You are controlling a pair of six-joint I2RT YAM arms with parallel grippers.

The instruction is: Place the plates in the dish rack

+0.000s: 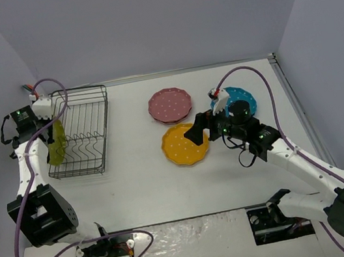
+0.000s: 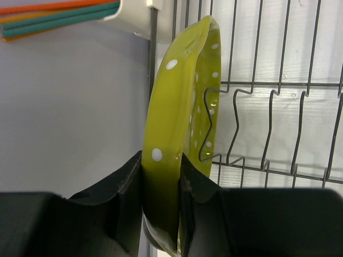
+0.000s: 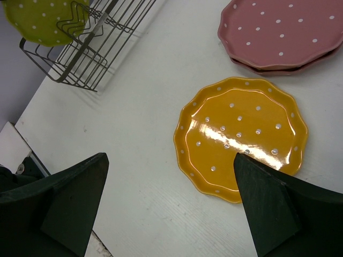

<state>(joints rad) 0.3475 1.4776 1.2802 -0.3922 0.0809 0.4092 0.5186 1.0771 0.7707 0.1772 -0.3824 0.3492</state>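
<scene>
2 grippers show: the left gripper [image 2: 161,179] clamps the lime plate [image 2: 177,96] upright at the left edge of the dish rack [image 1: 86,126], while the right gripper [image 3: 170,176], fingers spread wide, hovers above the orange plate [image 3: 241,128], near the pink plates [image 3: 278,32].

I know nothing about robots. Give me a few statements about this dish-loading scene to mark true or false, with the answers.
1. The left hand grips a lime-yellow plate on edge at the dish rack. True.
2. The right hand holds the orange plate. False: it is open, and that plate lies flat on the table.
3. The pink plates stand in the rack. False: they lie stacked on the table.
4. A blue plate lies on the table. True.
</scene>
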